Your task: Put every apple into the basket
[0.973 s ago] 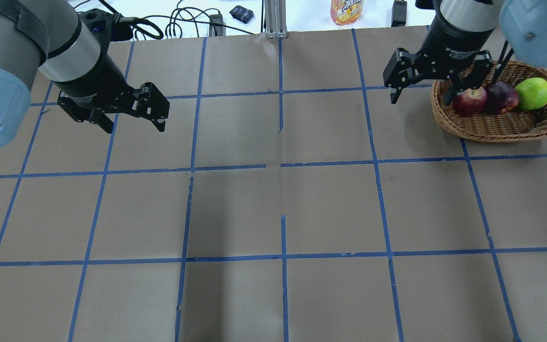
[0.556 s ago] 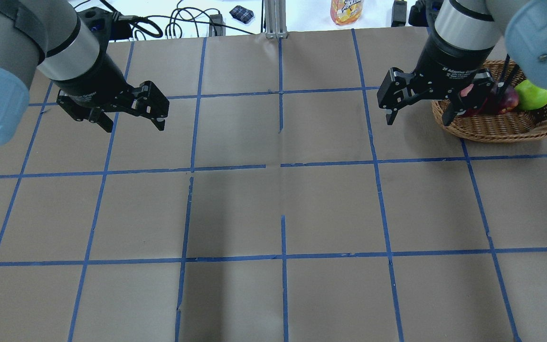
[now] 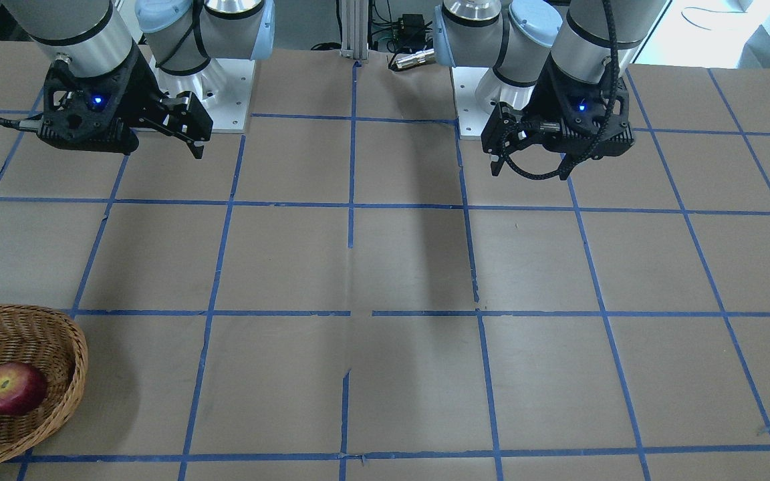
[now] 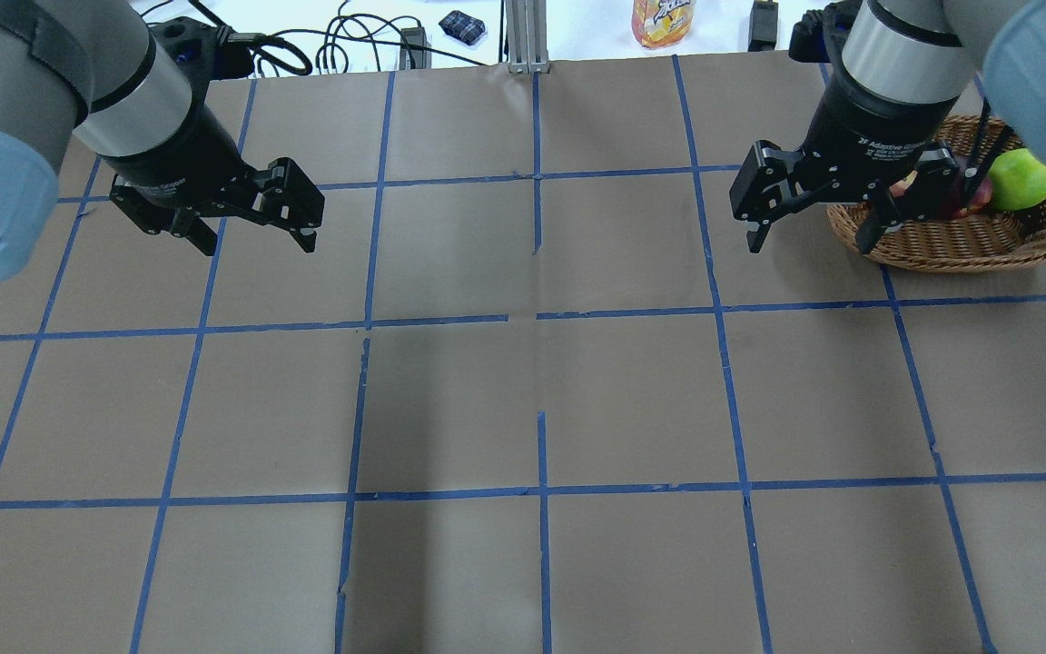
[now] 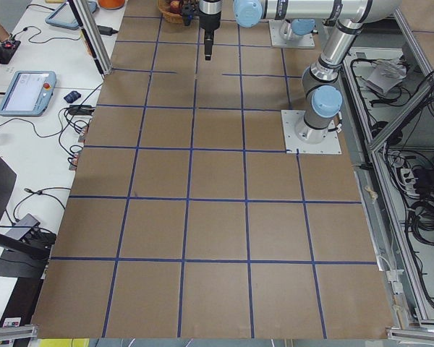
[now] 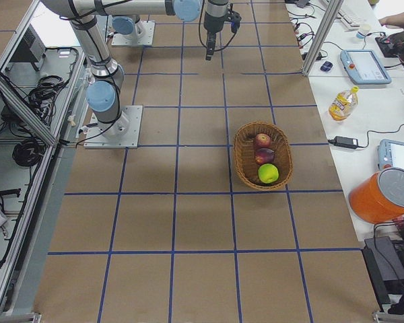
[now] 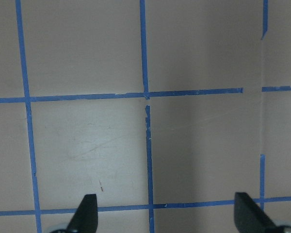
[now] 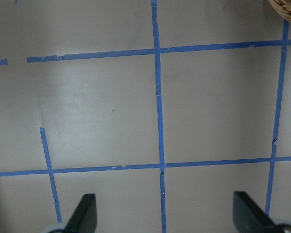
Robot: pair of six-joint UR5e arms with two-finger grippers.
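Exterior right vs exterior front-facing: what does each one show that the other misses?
Only exterior right: the whole basket with all three apples in it, including the green apple, plus a bottle on the side bench. Only front-facing: the right gripper and left gripper up close, both empty. Its basket is cropped at the edge, so the green apple is out of frame. Both: the red apple and dark apple in the basket.

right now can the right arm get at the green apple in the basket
Probably yes. The right gripper is open and empty, off to the side of the basket, and the green apple lies uncovered at one end of it, beside the maroon apple, with nothing over it.
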